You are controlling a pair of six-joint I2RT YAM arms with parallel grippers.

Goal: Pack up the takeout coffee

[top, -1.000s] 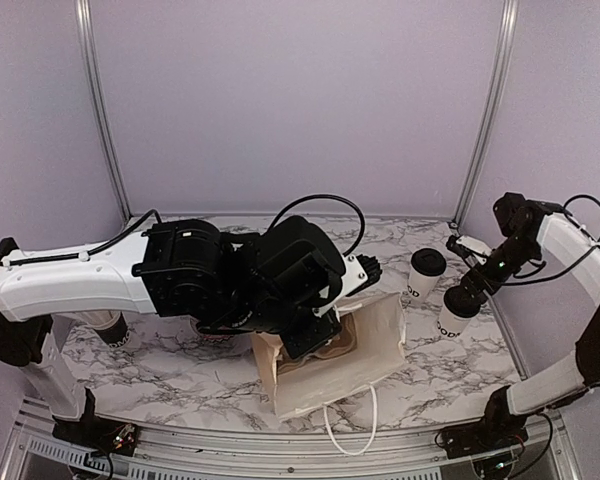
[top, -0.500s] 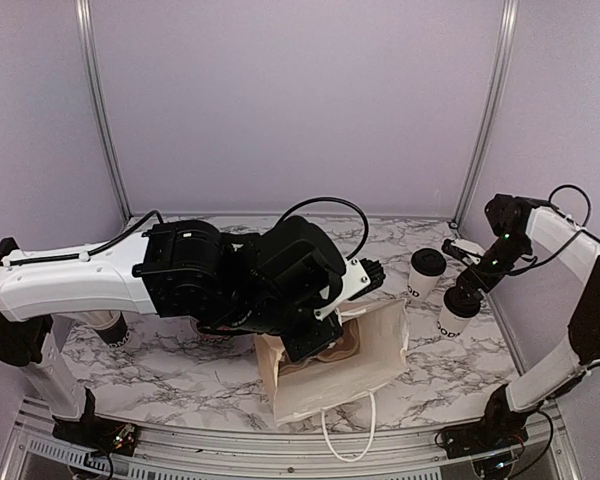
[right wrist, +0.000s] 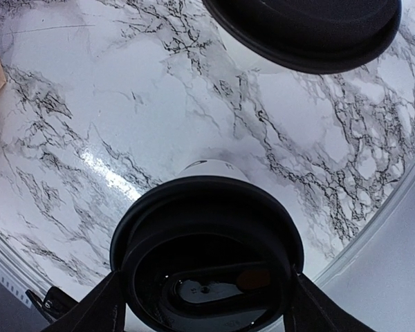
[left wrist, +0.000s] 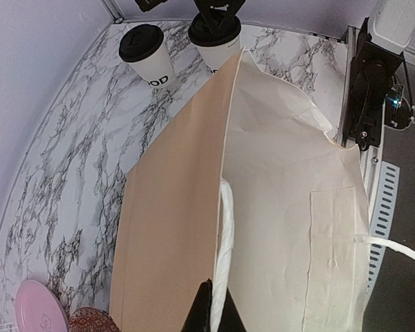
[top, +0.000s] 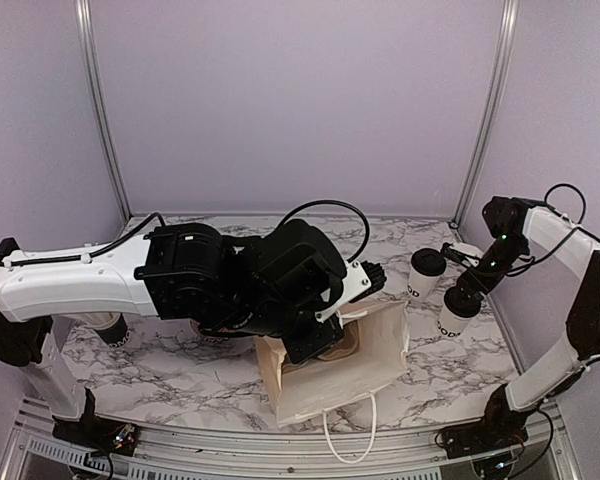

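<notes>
Two white paper coffee cups with black lids stand at the right. My right gripper [top: 467, 291] comes down over the nearer cup [top: 451, 318], with a finger at each side of its lid [right wrist: 206, 256]. The other cup [top: 426, 272] stands free just behind it and also shows in the right wrist view [right wrist: 304, 28]. Both cups show in the left wrist view [left wrist: 146, 55] [left wrist: 218, 38]. My left gripper [left wrist: 211, 308] is shut on the white handle [left wrist: 225, 235] of the tan paper bag [left wrist: 283, 207], which lies at mid-table [top: 365, 360].
The bulky left arm [top: 230, 285] hangs over the bag's left half. A pink disc [left wrist: 38, 308] and a red patterned thing [left wrist: 90, 321] lie left of the bag. A cup-like object [top: 110, 325] sits under the left arm. The right arm's base [left wrist: 370, 90] is beside the bag.
My right arm's wrist and elbow have shifted slightly inward while the gripper stays on the nearer cup. The bag and its front handle loop have shifted a little.
</notes>
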